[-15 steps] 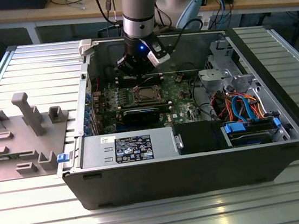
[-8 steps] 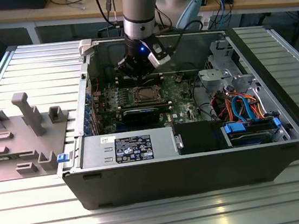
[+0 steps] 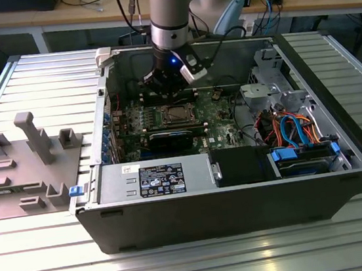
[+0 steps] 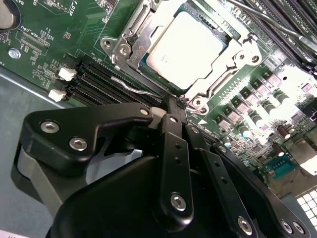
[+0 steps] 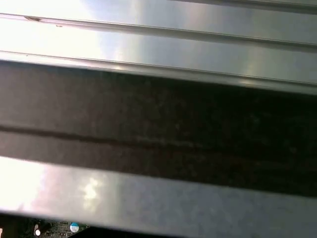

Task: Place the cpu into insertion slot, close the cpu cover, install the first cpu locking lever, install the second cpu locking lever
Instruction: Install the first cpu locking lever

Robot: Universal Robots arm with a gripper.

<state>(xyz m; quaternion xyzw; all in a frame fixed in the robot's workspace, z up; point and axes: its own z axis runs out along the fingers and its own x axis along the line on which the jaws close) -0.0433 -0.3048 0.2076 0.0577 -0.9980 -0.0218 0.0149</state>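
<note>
Arm reaching steeply down into open computer case, claw fingers pressed together, tips sitting at cpu cover corner over seated cpu

The arm is a light grey tube with a pale blue band at the top and a dark collar lower down, black cables running alongside, a small blue light glowing near the wrist. The gripper is all matte black: chunky curved links, flat bars, shiny silver screws at the pivots.
</note>
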